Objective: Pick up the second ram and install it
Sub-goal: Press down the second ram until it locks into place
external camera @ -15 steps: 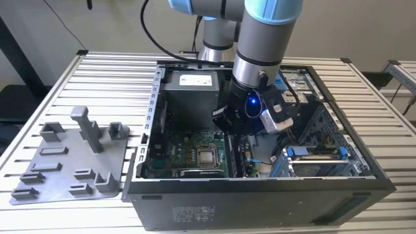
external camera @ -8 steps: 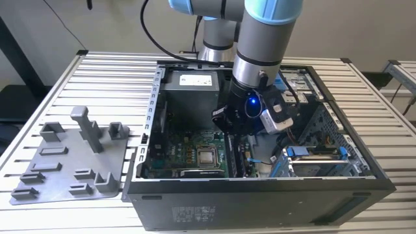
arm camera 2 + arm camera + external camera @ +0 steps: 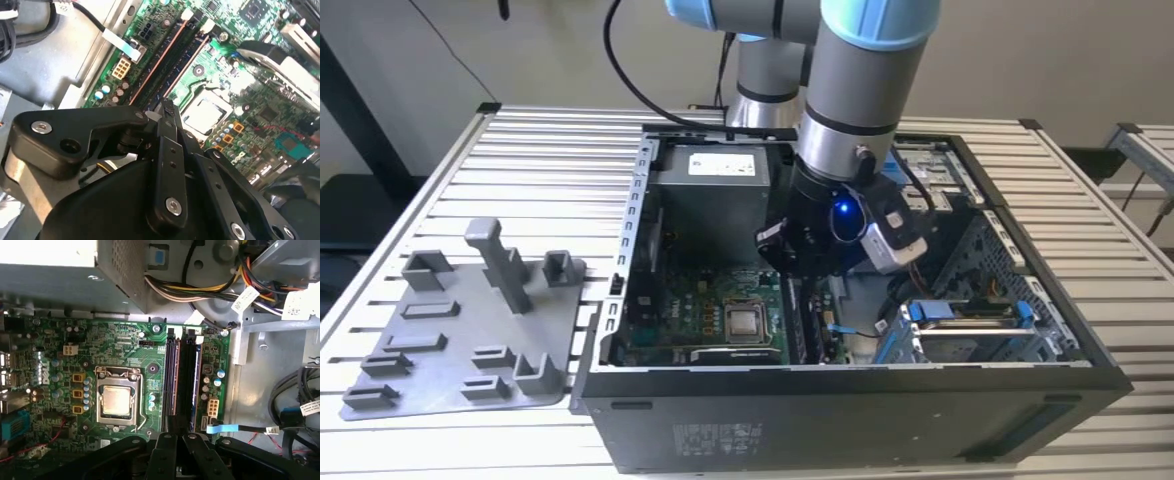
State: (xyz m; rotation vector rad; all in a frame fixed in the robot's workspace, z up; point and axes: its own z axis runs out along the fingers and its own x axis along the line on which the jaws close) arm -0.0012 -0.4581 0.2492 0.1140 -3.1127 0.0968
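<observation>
Now, as I read both wrist views, the second ram sits in its slot on the green board, lying right beside another stick that shows a copper edge. My gripper hangs just above the near end of those two sticks, and its fingers are pressed close together with nothing pinched between them. The silver processor sits near the slots. In the exterior view the arm reaches down into the open computer case, and a grey tray lies on the table to the exterior view's left.
</observation>
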